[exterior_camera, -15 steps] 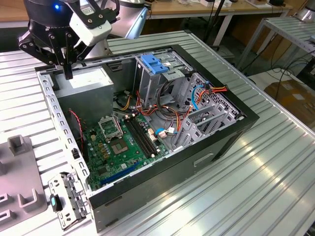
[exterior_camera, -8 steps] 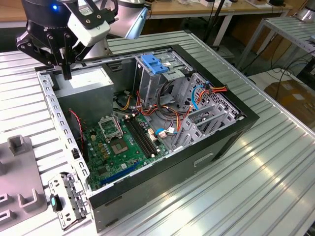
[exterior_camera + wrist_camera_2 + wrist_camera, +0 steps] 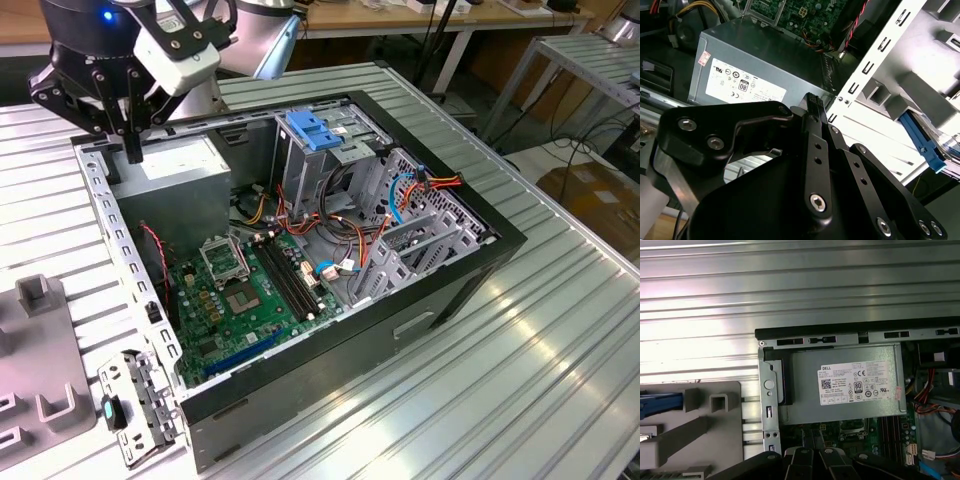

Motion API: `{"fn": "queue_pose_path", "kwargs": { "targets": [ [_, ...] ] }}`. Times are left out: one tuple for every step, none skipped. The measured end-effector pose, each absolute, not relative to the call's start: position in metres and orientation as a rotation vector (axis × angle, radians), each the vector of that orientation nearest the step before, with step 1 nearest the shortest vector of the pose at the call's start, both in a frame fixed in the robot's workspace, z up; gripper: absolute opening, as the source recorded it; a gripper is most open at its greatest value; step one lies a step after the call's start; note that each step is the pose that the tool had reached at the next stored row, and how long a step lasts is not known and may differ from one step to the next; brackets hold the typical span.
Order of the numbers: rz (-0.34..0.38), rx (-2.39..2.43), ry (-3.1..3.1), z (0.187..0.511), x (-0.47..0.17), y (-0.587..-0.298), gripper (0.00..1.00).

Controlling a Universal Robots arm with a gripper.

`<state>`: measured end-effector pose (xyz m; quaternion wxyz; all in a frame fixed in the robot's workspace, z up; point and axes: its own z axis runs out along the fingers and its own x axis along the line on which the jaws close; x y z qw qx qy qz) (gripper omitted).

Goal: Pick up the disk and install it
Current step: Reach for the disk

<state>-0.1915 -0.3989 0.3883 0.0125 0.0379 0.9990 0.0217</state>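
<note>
The open computer case (image 3: 470, 262) lay on its side in the middle of the ribbed metal worktop (image 3: 560, 330). Its power supply (image 3: 175, 165) (image 3: 755, 75) (image 3: 850, 385) filled the corner of the case nearest the worktop's far edge on the exterior view's left. The gripper (image 3: 132, 152) (image 3: 812, 99) hung above that corner, over the end of the power supply's top, beside the perforated metal rail (image 3: 115, 235) of the case wall. Its fingers (image 3: 813, 150) were pressed together with nothing between them, and I could not see them touching anything.

The disk (image 3: 660, 404) (image 3: 922, 142) was not in the case. It lay in the grey holder (image 3: 40, 340) (image 3: 705, 420) that stood on the worktop just beside the case, toward the worktop's edge on the exterior view's left. In both wrist views the visible part of the disk was the blue edge of its carrier, lying against a post of the holder. The gripper was apart from it.

Inside the case, the green motherboard (image 3: 240, 290) covered the floor below the power supply. A light-blue bracket (image 3: 315, 130) sat on top of the tall metal bay (image 3: 300, 175) toward the far wall of the case.
</note>
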Motion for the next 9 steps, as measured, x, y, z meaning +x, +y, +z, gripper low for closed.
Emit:
{"fn": "queue_pose_path", "kwargs": {
  "targets": [
    [0.068,0.118,3.114,0.3882,-0.1917,-0.3989,0.11],
    [0.068,0.118,3.114,0.3882,-0.1919,-0.3989,0.11],
    [0.068,0.118,3.114,0.3881,-0.1922,-0.3989,0.11],
    [0.068,0.118,3.114,0.3881,-0.1925,-0.3989,0.11],
    [0.068,0.118,3.114,0.3881,-0.1928,-0.3989,0.11],
    [0.068,0.118,3.114,0.3880,-0.1930,-0.3989,0.11],
    [0.068,0.118,3.114,0.3880,-0.1934,-0.3989,0.11],
    [0.068,0.118,3.114,0.3879,-0.1938,-0.3989,0.11],
    [0.068,0.118,3.114,0.3879,-0.1941,-0.3989,0.11]
  ]
}}
